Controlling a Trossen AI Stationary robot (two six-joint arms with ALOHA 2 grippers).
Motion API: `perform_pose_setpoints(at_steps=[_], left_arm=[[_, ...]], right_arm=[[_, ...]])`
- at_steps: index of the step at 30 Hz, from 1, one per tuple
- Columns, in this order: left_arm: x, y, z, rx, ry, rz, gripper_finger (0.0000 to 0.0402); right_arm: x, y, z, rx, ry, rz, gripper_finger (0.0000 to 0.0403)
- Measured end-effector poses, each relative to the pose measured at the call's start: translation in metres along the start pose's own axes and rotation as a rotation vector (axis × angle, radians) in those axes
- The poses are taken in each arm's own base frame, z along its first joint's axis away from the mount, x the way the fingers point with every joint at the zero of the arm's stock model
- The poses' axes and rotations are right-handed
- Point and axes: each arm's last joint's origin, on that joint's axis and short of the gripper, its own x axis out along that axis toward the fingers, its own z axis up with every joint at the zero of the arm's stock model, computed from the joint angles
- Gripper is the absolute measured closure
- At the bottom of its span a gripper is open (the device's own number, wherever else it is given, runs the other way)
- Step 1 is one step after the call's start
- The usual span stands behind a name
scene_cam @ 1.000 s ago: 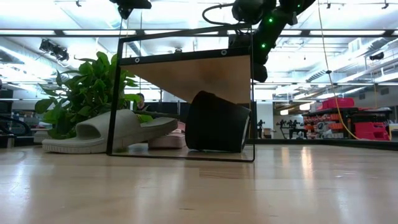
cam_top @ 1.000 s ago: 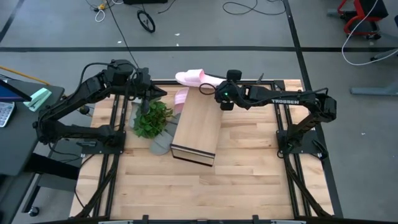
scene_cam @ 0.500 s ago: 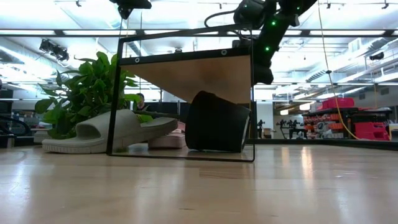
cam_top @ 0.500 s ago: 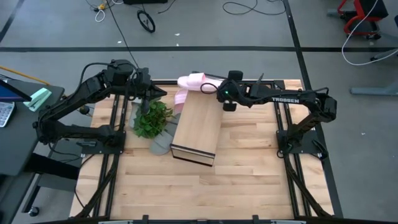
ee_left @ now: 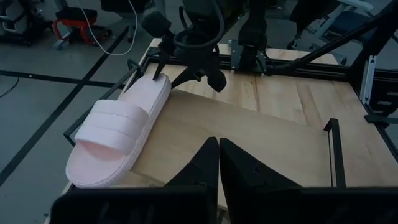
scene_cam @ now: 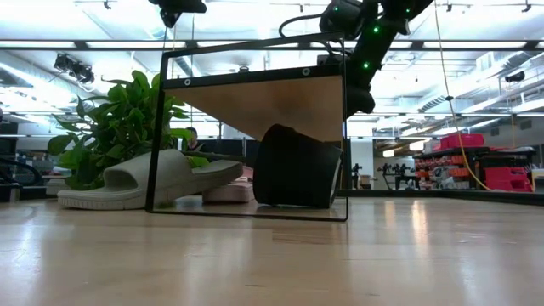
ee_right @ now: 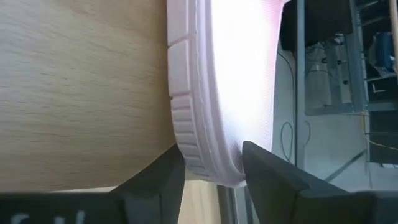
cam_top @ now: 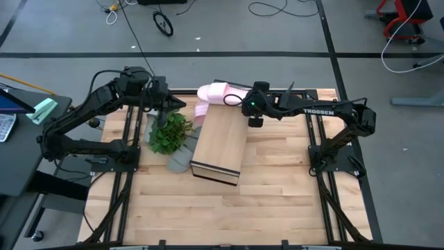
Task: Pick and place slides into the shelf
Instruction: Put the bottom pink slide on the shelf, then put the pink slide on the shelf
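A pale pink slide (cam_top: 214, 92) (ee_left: 121, 140) lies sole-down on the far end of the shelf's top (cam_top: 218, 142) (ee_left: 261, 143), its toe end past the shelf's far left corner. My right gripper (cam_top: 240, 102) (ee_right: 211, 177) is open, a finger on each side of its heel. A second pink slide (cam_top: 202, 109) lies on the table by the shelf's left side. A grey slide (cam_top: 182, 158) (scene_cam: 144, 183) sticks out at the shelf's left. A black pot-like object sits inside the shelf. My left gripper (cam_top: 164, 99) (ee_left: 219, 163) hangs shut above the plant. My right gripper has the pink slide's heel end (ee_right: 208, 158) between its open fingers, which slant down from the table's right. Whether a finger (ee_right: 155, 180) touches the heel I cannot tell. The slide rests flat on the shelf's top.
A leafy plant (cam_top: 170, 132) (scene_cam: 115, 123) stands at the shelf's left, under my left arm. The near half of the table (cam_top: 229, 208) is bare wood. Black frame rails run along both sides.
My right gripper has tipped downward and opened. The pink slide, held up and slanting across the shelf's far end a second ago, has shifted a little toward the table's near side and now lies on the shelf's top.
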Motion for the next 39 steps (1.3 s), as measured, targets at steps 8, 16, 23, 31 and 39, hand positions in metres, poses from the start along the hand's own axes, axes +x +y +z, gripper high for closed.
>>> perform_pose_setpoints(at_steps=[8,16,23,31,39], left_arm=[[0.0,0.0,0.0,-0.022,0.0,0.0,0.0387],[0.0,0.0,0.0,-0.022,0.0,0.0,0.0378],[0.0,0.0,-0.001,-0.024,0.007,-0.001,0.0389],[-0.001,0.001,-0.005,-0.044,0.05,0.005,0.038],[0.015,0.035,-0.014,-0.04,0.122,0.113,0.0381]], right_arm=[[0.0,0.002,0.0,0.004,-0.02,0.053,0.0225],[-0.006,0.0,-0.003,0.0,-0.015,0.065,0.0193],[-0.026,-0.008,-0.008,0.043,-0.033,0.062,0.0186],[-0.073,-0.018,-0.023,0.2,-0.076,0.064,0.0186],[-0.124,-0.026,-0.039,0.391,-0.211,0.07,0.0186]])
